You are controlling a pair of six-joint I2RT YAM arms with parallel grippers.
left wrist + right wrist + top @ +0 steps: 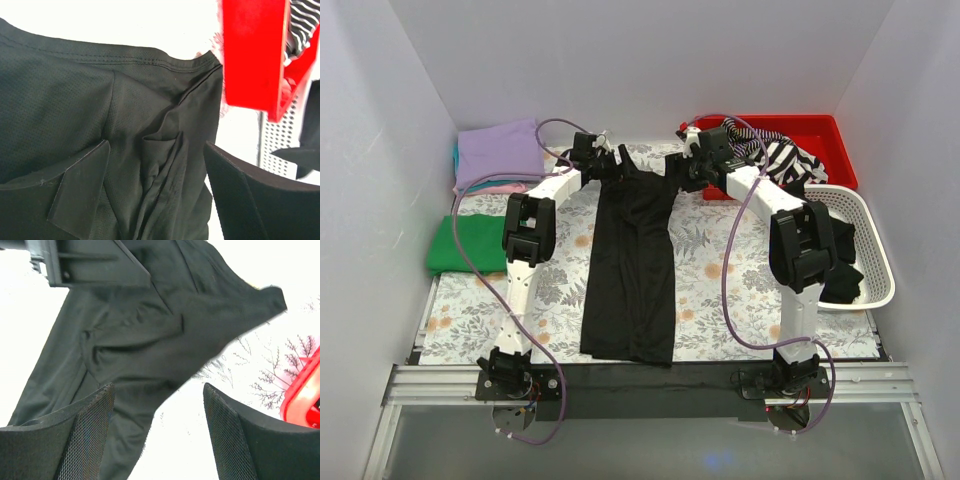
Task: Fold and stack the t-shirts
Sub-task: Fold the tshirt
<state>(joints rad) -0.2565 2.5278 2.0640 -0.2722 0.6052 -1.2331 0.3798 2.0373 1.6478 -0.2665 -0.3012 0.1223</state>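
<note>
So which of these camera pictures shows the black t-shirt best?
The top external view: it shows the whole black t-shirt lying lengthwise on the flowered table. The left wrist view shows only creased fabric by a stitched hem; the right wrist view shows one sleeve and part of the body.

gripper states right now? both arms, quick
Left gripper: open, jaws wide over the black t-shirt, nothing pinched.
Right gripper: open, above the same shirt, holding nothing.
</note>
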